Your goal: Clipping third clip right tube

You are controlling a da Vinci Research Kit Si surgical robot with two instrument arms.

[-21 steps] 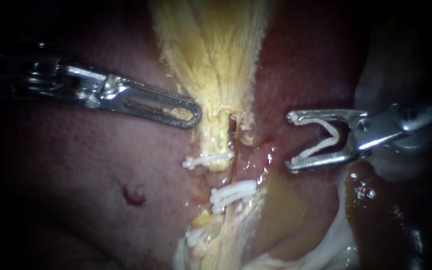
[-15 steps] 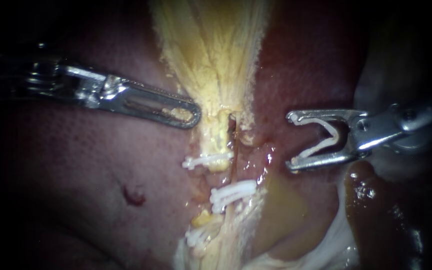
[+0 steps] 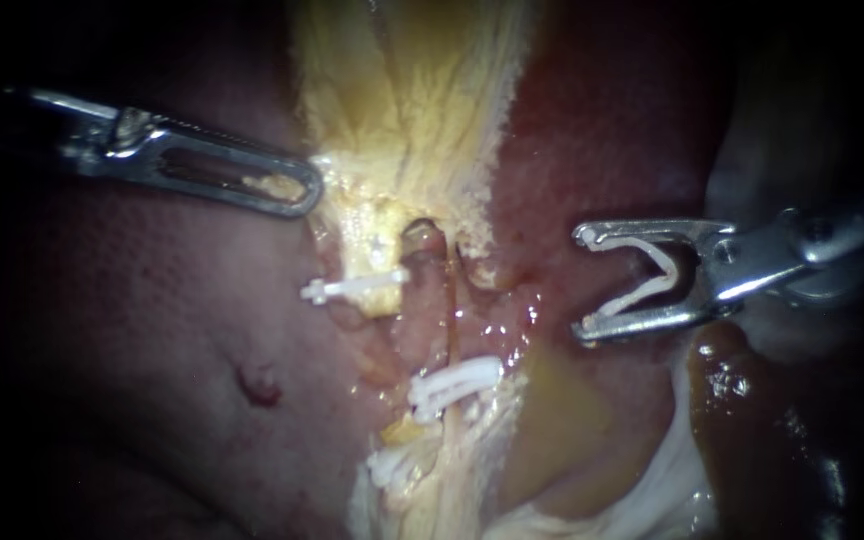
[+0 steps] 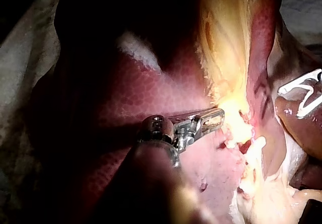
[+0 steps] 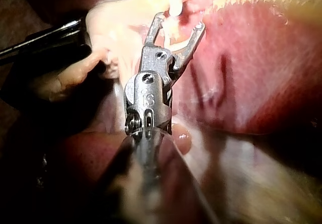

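In the endoscope view my left instrument (image 3: pixel 300 190) has its slotted jaws shut on yellow tissue at the gallbladder's (image 3: pixel 402 90) narrow end, holding it stretched to the left. The left tube (image 3: pixel 372 262) carries one white clip (image 3: pixel 352 288). Beside it runs the thin reddish right tube (image 3: pixel 449 310), with white clips (image 3: pixel 454 384) lower down. My right instrument (image 3: pixel 580 284) stands off to the right of the tubes. Its jaws are wide apart and hold an unclosed white clip (image 3: pixel 652 278) between them. The right wrist view shows those jaws (image 5: pixel 179 21) just short of the pale tissue.
Dark red liver (image 3: pixel 152 330) lies on both sides of the tubes, with a small dark spot (image 3: pixel 262 388) on the left. Another white clip (image 3: pixel 392 466) sits low on the stalk. Pale membrane (image 3: pixel 652 490) and yellowish fluid (image 3: pixel 562 420) lie below my right instrument.
My left instrument has pulled up and to the left, dragging the gallbladder's narrow end and the clipped left tube with it, so the right tube stands apart. My right instrument has not moved.
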